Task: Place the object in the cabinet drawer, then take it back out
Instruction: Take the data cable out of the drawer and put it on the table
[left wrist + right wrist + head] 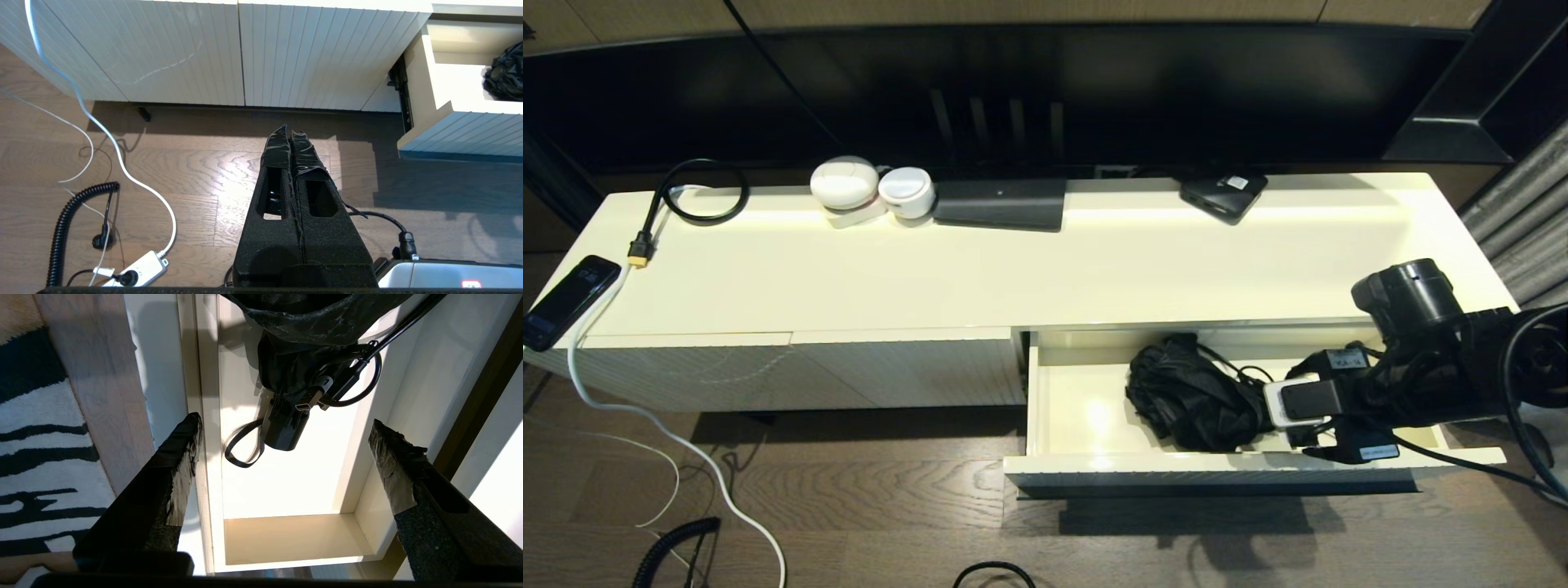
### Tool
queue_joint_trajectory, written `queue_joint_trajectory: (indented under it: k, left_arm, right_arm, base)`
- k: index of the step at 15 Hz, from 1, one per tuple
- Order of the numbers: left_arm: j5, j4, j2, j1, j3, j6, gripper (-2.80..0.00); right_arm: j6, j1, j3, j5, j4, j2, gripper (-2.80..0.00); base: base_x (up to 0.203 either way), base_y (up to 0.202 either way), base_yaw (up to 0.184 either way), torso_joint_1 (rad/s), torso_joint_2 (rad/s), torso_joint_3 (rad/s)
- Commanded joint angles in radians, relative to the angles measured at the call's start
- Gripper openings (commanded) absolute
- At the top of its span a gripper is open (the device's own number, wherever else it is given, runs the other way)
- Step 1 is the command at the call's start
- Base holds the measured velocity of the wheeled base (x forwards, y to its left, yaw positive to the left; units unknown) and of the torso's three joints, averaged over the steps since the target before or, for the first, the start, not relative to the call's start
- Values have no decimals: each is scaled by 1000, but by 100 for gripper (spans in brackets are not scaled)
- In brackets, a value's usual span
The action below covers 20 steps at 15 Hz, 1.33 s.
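Observation:
The cabinet drawer [1086, 465] stands pulled out at the right of the cream cabinet. The object, a black folded umbrella [1188, 392], lies inside it on the cream floor, its stubby handle [284, 430] and wrist strap pointing toward my right gripper. My right gripper [286, 420] hovers over the drawer's right end [1286, 408], open wide with nothing between its taped fingers [184, 457]; the umbrella handle is apart from both. My left gripper [291, 130] hangs over the wooden floor in front of the cabinet, shut and empty. The drawer [449, 126] and the umbrella [504, 71] show at that view's edge.
On the cabinet top lie a phone [568, 302], a black looped cable [698, 192], two white round devices [845, 184], a dark flat box [1001, 204] and a small black device [1223, 194]. Cables and a power strip [139, 271] lie on the floor. A striped rug [41, 457] lies beside the drawer.

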Motion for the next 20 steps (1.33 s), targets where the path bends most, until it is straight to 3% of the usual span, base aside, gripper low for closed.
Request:
queue_joint_trajectory:
  k: [1,8,15,20]
  left_arm:
    - [0,0,0,1,0,-1,-280]
    - [0,-1,0,1,0,-1,-280]
    - [0,0,0,1,0,-1,-280]
    - [0,0,0,1,0,-1,-280]
  right_arm:
    - [-18,-7,-10,1,3,-3,0]
    - [5,27,-46,17,-83,103,0]
    - [72,67,-173,25,-80,205,0]
    - [102,77,-282,29,40,215,0]
  base:
    - [0,0,0,0,0,0]
    - [0,0,0,0,0,0]
    - [0,0,0,0,0,0]
    - [0,0,0,0,0,0]
